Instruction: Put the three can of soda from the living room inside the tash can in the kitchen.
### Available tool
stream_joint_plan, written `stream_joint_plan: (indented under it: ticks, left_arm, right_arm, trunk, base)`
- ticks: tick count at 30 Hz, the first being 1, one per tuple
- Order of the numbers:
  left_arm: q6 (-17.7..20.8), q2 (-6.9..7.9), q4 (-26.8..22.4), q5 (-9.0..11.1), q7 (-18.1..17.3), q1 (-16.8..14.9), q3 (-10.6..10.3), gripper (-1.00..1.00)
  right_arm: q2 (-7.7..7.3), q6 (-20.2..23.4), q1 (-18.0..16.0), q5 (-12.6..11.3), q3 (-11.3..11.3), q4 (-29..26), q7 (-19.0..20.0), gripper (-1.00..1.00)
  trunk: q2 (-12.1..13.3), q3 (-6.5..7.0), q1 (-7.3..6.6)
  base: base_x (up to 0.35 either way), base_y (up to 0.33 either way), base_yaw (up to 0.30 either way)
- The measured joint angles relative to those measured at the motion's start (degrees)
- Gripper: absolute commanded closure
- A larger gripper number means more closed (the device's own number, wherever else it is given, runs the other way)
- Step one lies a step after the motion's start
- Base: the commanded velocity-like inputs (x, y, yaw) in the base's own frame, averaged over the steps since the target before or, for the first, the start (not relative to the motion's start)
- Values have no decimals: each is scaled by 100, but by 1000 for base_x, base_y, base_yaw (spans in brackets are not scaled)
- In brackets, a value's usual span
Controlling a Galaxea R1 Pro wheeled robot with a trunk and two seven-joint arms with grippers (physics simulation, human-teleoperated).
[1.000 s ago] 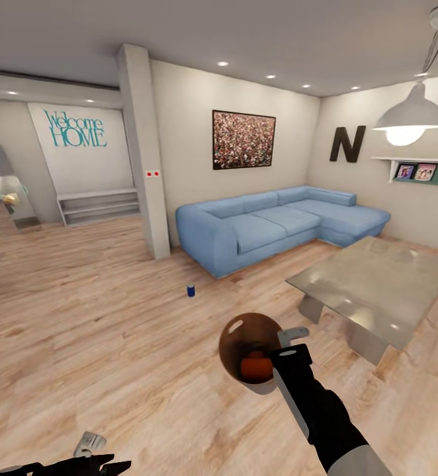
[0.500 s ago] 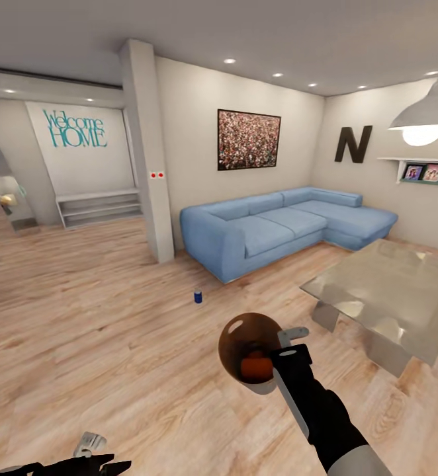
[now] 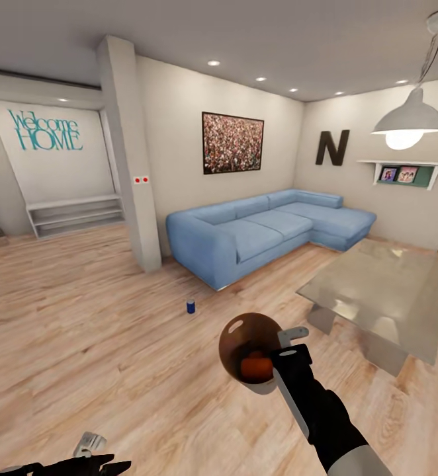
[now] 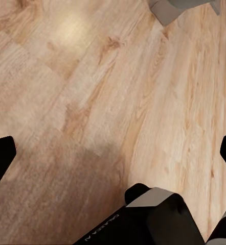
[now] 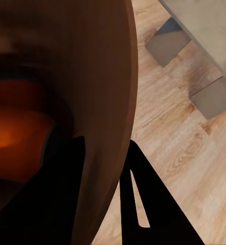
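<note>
My right gripper (image 3: pixel 286 349) is shut on the rim of the trash can (image 3: pixel 240 334) and holds it tilted above the wood floor, its tan-brown inside facing me. One orange can of soda (image 3: pixel 255 367) lies inside it. In the right wrist view the fingers straddle the bin's wall (image 5: pixel 100 76), with the orange can of soda (image 5: pixel 10 132) glowing in the dark inside. My left gripper (image 3: pixel 92 448) hangs low at the left, open and holding nothing. In the left wrist view it (image 4: pixel 113 153) looks at bare floor planks.
A blue sectional sofa (image 3: pixel 265 228) stands against the far wall and a long low grey table (image 3: pixel 384 291) is at the right. A small blue can (image 3: pixel 190 307) stands on the floor before the sofa. A white column (image 3: pixel 130 158) rises left of the sofa.
The whole picture shifted a little right, then left, so the camera has turned. Both arms and the bin hold the same place in the view.
</note>
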Motion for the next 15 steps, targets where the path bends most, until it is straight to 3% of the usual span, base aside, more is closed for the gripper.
stream_joint_plan:
  ticks: [15]
  left_arm:
    - [0, 0, -1, 0, 0, 1, 1, -100]
  right_arm:
    - [-1, 19, 1, 27, -3, 57, 2, 100]
  trunk:
    - [0, 91, 0]
  base:
    - [190, 309, -196]
